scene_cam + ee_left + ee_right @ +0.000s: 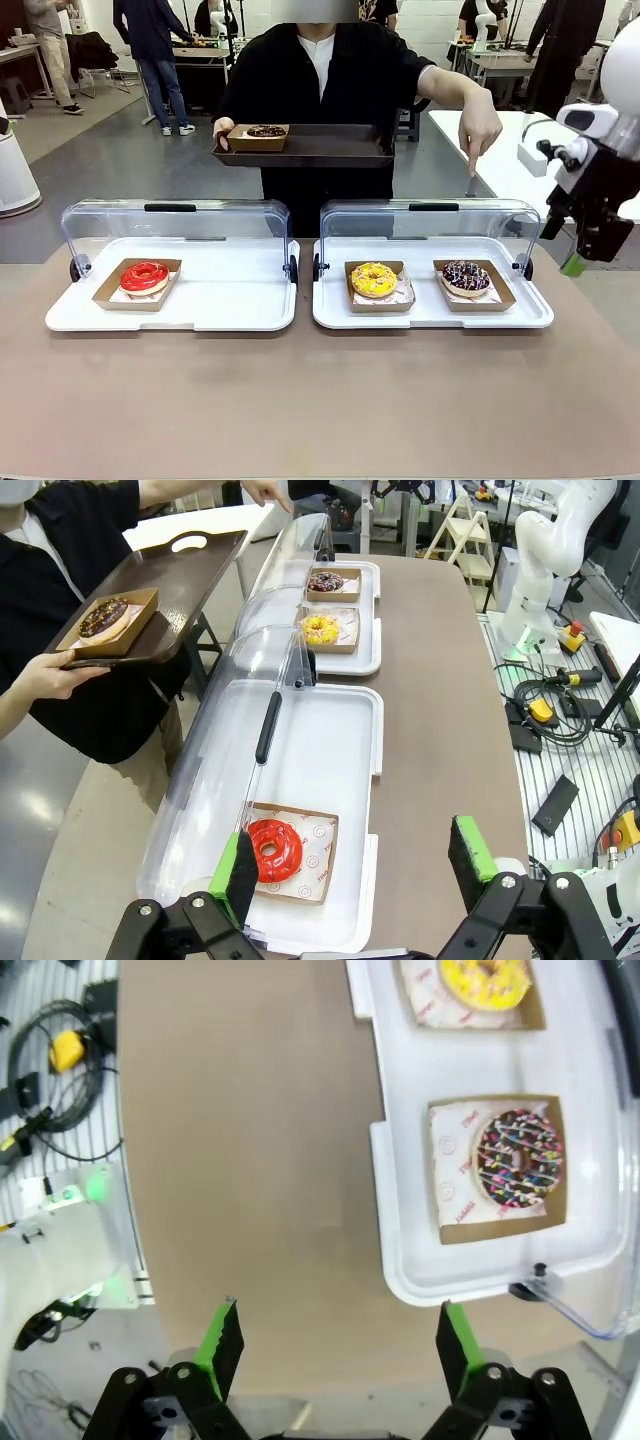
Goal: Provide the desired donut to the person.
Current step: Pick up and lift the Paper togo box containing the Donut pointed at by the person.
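While the left gripper point(355, 862) hangs above the end of the left white tray point(345, 710), its green pads point(240, 872) are spread as wide as they go, with nothing between them. On that tray a red donut point(145, 276) sits in a brown card box, the clear lid point(170, 222) standing open behind it.

Across to the middle: the person point(320, 80) stands at the far side of the table point(320, 400). One hand point(222, 132) holds up a dark serving tray point(320, 148) with a chocolate donut point(266, 131) boxed at its end.

Now the right white tray point(430, 318), also open. There's a yellow donut point(374, 279) on its left and a sprinkled chocolate donut point(466, 276) on its right, each in its own box, just beside one another. The person's other hand point(482, 125) points a finger straight down over the right lid point(430, 222), in line with the sprinkled chocolate donut. Whether the fingertip touches the lid is hard to tell from here.

Far right, the right gripper point(338, 1332) hovers off that tray's end over the table edge. Its fingers are fully apart and empty, and the sprinkled chocolate donut is near but clear of them.
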Motion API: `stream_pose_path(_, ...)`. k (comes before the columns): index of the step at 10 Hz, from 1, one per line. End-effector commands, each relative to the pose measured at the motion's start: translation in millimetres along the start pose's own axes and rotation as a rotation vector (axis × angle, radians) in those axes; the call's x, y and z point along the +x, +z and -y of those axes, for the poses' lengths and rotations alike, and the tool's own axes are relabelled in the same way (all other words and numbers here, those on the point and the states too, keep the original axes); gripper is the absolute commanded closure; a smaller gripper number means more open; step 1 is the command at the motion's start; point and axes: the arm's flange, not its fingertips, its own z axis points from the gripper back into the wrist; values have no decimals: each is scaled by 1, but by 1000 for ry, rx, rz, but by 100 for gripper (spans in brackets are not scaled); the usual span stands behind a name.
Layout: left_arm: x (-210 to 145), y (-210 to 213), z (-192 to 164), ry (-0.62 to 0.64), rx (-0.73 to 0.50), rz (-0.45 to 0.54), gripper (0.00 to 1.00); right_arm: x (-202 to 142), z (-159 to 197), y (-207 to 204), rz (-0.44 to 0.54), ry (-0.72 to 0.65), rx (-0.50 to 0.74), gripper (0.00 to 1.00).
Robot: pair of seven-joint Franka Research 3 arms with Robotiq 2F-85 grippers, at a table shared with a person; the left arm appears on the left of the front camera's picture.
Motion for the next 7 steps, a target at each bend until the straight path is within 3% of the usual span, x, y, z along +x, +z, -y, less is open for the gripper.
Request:
stream_pose_path(1, 0, 0, 1, -3, 0, 3, 0, -2, 19, -22, 30, 0, -4, 0)
stream_pose_path(6, 0, 0, 1, -3, 0, 3, 0, -8, 45, -51, 121, -81, 37, 0)
stream_pose_path(7, 0, 0, 1, -3, 0, 3, 0, -6, 37, -54, 50, -67, 12, 0)
